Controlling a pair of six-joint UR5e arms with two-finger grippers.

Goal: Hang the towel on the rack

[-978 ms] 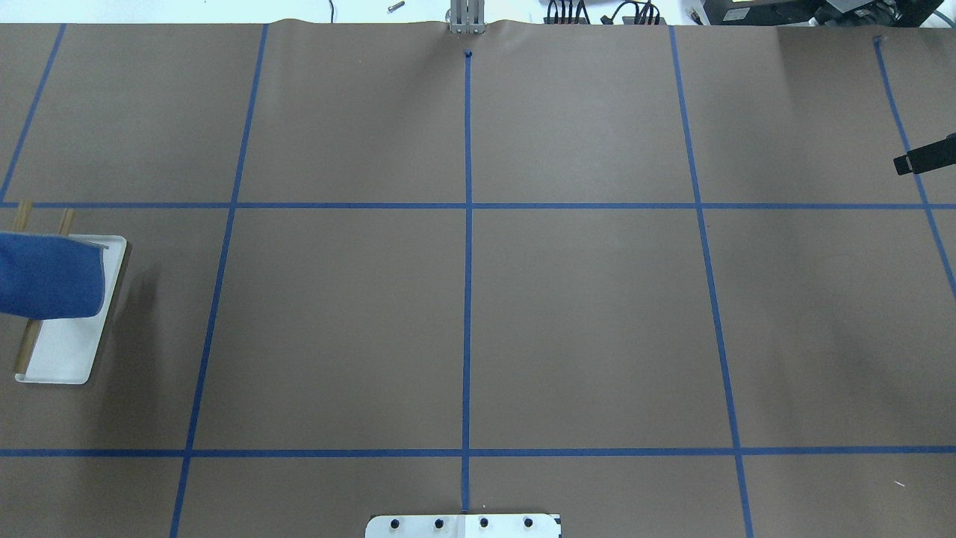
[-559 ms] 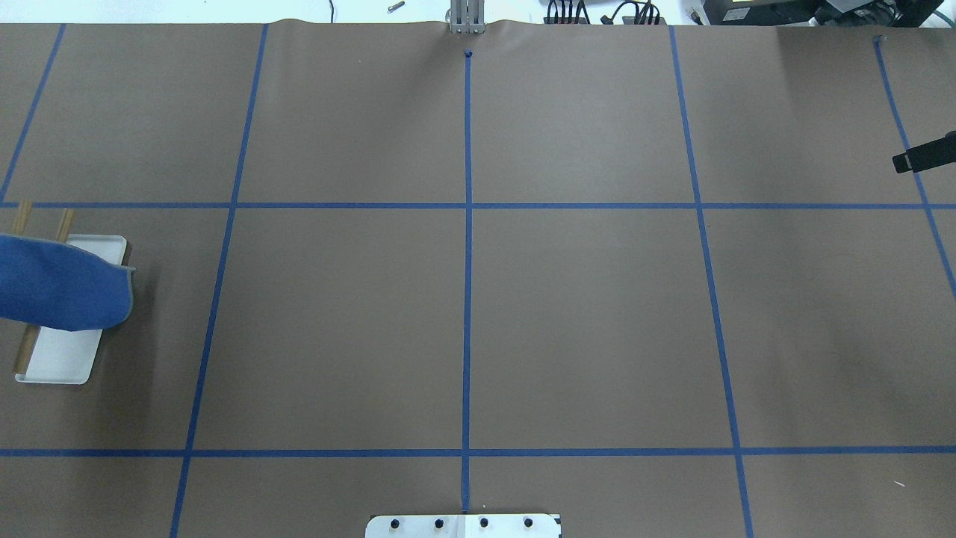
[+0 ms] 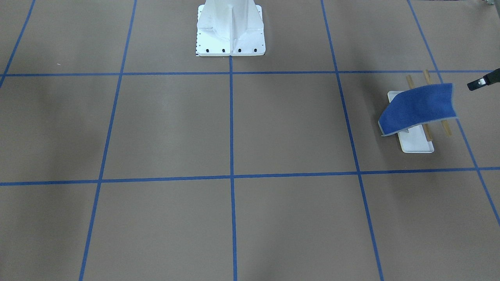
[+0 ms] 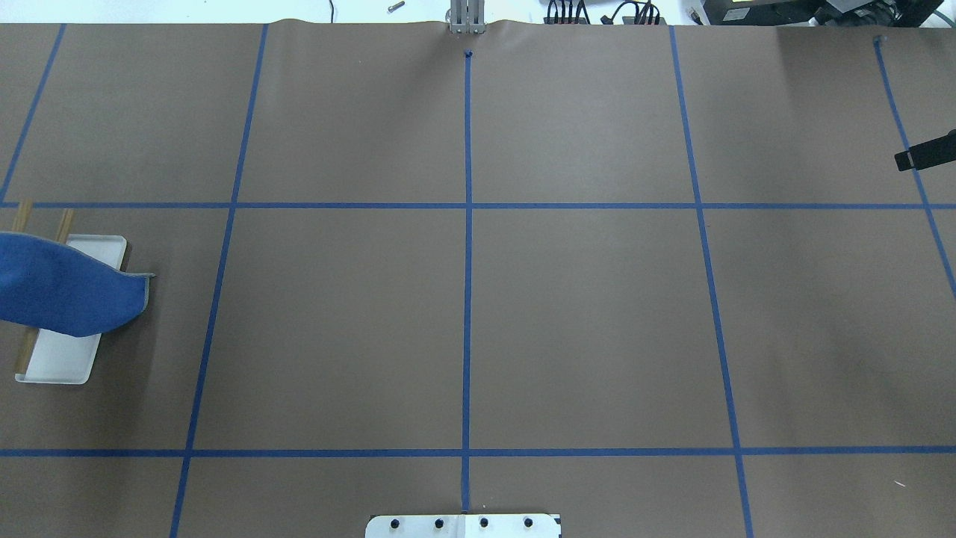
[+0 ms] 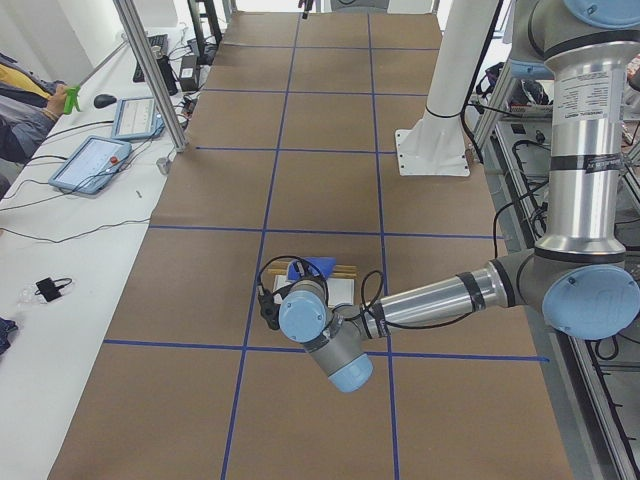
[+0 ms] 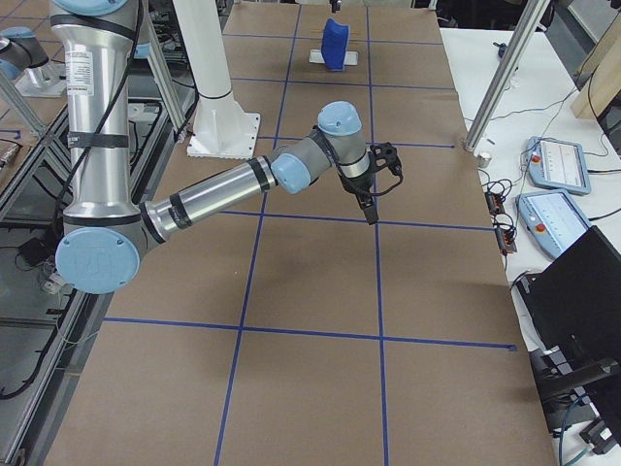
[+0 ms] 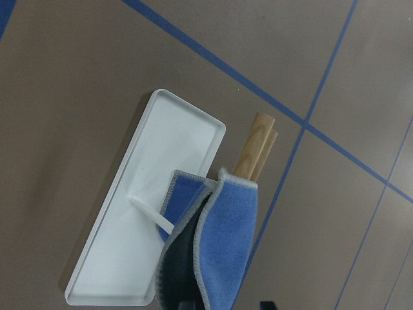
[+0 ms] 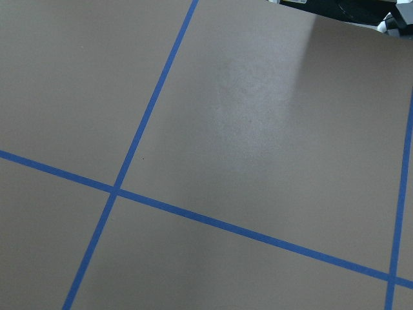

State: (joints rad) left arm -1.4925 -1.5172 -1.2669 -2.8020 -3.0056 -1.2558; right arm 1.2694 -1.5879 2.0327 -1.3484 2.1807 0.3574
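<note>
The blue towel (image 3: 418, 107) lies across the two tan bars (image 3: 445, 127) of the rack, whose white tray (image 3: 416, 145) is on the table at my far left. One end droops over the tray's inner side to the table (image 4: 112, 299). The other end juts past the outer bar. A dark part of my left gripper (image 3: 474, 84) is just beyond that end, with a narrow gap showing. In the left wrist view the towel (image 7: 232, 239) runs to the bottom edge; I cannot tell whether the gripper holds it. My right gripper (image 4: 922, 155) hovers over bare table at the far right; open or shut is unclear.
The white robot pedestal (image 3: 230, 31) stands at the table's middle near edge. Blue tape lines (image 4: 467, 224) grid the brown table. Tablets (image 5: 90, 165) and a metal post (image 5: 150, 70) are along the operators' side. My left arm's wrist (image 5: 300, 315) hangs close over the rack.
The towel's drooping end has swung and spread toward the table's middle, from curled over the tray to reaching past the tray's edge. The right gripper has barely moved.
</note>
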